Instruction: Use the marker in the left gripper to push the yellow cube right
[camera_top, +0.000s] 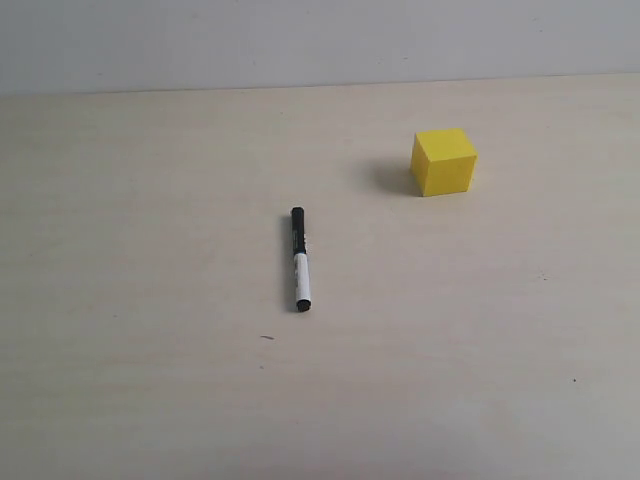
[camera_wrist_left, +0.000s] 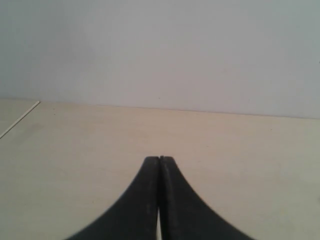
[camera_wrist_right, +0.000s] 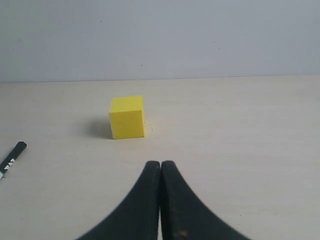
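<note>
The marker (camera_top: 300, 258) lies flat on the pale table near the middle of the exterior view, with its black cap toward the back and its white barrel toward the front. The yellow cube (camera_top: 444, 161) sits to its right and farther back. Neither arm shows in the exterior view. My left gripper (camera_wrist_left: 159, 158) is shut with nothing between its fingers, and only bare table lies ahead of it. My right gripper (camera_wrist_right: 160, 162) is shut too and empty. It faces the yellow cube (camera_wrist_right: 127, 117), and the marker's cap (camera_wrist_right: 13, 154) shows at the edge of that view.
A pale wall (camera_top: 320, 40) rises behind the table's far edge. In the left wrist view a thin seam or table edge (camera_wrist_left: 20, 118) runs off to one side. A tiny dark speck (camera_top: 267, 338) lies in front of the marker.
</note>
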